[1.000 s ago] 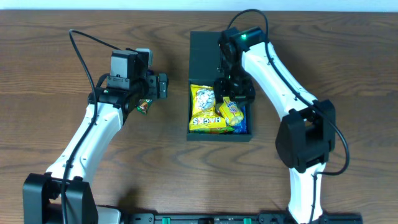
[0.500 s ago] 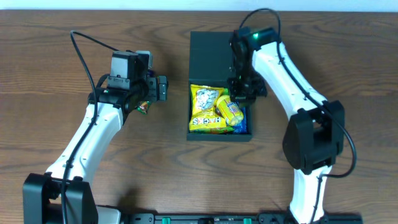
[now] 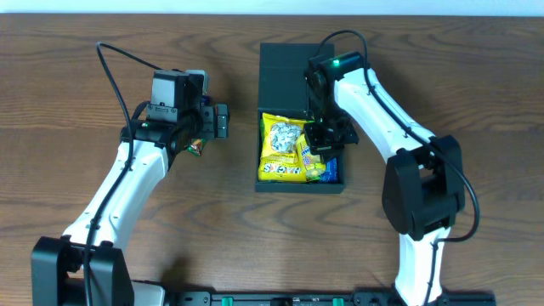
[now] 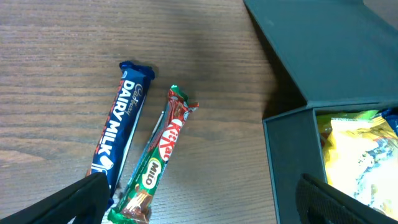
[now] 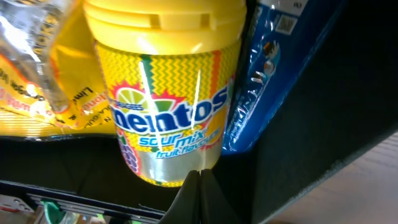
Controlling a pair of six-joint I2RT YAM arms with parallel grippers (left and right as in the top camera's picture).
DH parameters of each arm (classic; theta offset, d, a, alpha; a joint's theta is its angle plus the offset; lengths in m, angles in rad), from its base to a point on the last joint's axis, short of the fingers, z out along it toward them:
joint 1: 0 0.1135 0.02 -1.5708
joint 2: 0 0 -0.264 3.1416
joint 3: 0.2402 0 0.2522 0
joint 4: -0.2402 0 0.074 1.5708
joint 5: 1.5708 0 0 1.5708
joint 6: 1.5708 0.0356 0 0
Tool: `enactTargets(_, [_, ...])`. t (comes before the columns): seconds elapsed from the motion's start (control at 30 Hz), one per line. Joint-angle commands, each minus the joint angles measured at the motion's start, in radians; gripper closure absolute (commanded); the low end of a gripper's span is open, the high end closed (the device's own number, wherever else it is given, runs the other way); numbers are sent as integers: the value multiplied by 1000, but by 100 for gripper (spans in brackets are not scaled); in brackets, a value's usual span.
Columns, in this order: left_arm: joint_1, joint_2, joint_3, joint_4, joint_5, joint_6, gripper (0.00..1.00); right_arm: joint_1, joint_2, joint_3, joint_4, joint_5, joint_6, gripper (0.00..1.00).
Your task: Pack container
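The dark teal container (image 3: 293, 182) stands open at mid-table, its lid (image 3: 285, 72) folded back. Inside lie a yellow snack bag (image 3: 283, 149), a yellow Mentos bottle (image 5: 168, 93) and a blue packet (image 5: 273, 74). My right gripper (image 5: 200, 180) is inside the box, shut with its tips pressed together at the Mentos bottle's base and nothing between them. My left gripper (image 4: 211, 205) hangs open above the table left of the container (image 4: 292, 162). A Dairy Milk bar (image 4: 121, 134) and a KitKat Milo bar (image 4: 158, 165) lie below it.
The two bars (image 3: 195, 146) lie side by side on the wooden table, close to the container's left wall. The open lid (image 4: 329, 50) lies flat behind the box. The right arm (image 3: 382, 102) reaches over the container's right side.
My right gripper has shut, moved right, away from the bottle, and come down again over the Mentos bottle. The bottle now lies closer beside the yellow bag. The left arm has not moved.
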Motion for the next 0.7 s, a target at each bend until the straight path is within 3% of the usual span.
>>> enactTargets(0.0, [0,-2,26,-6,-11,3,4,-6,-19,22,11,-21,-18,99])
enactTargets(0.27, [2,-2,26,-13,-11,-5,4,5,-21,38,28,-22,-58,99])
enactTargets(0.47, [3,2,26,-17,-19,3,4,-88,-86,247,-7,-20,-68,98])
enactTargets(0.67, [2,43,25,-43,-19,149,0,-198,-188,306,124,-18,-105,99])
